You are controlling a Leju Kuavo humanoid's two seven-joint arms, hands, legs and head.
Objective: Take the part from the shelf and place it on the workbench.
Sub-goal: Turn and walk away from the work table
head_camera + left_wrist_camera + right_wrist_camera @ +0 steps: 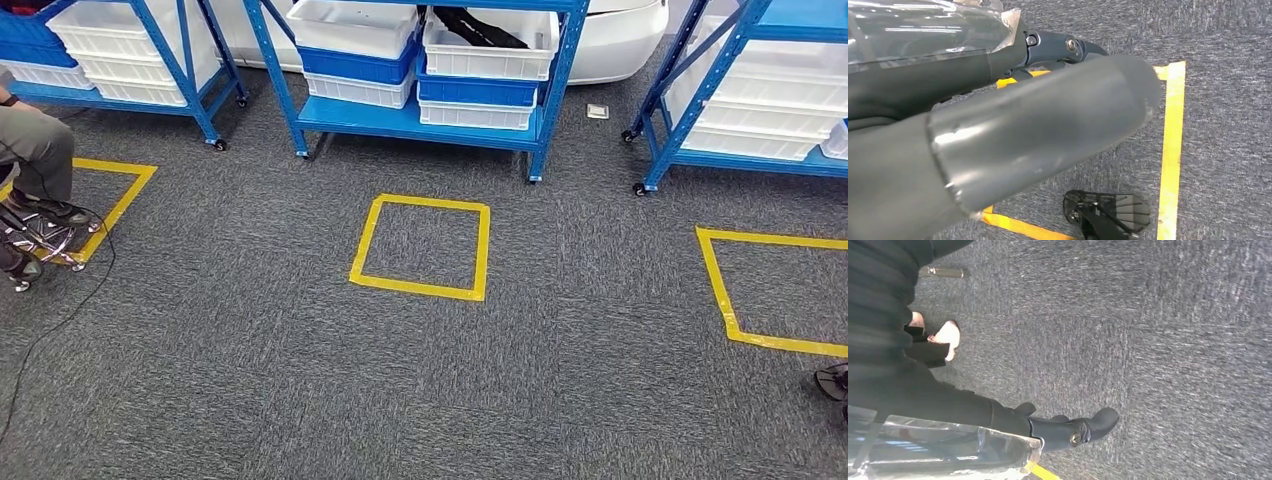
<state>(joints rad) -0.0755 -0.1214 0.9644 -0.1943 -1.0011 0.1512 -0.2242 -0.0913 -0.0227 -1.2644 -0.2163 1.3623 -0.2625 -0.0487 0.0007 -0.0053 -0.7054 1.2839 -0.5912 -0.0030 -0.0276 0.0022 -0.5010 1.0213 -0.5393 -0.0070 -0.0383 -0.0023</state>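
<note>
Black, likely light part (478,27) waits in a white bin (490,58) on the blue shelf (400,120); we'd grip its middle. Our left hand (1023,130) and right hand (1058,430) hang empty, fingers extended.

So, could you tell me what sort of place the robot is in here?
Probably a warehouse or factory test floor: blue metal shelving racks on castors hold white and blue storage bins, and yellow tape squares mark standing spots on the grey carpet.

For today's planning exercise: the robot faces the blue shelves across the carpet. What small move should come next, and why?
Probably step forward toward the blue metal shelf holding white and blue plastic bins. It stands beyond the yellow tape square, and the left hand and right hand hang over grey carpet, apparently holding nothing.
</note>
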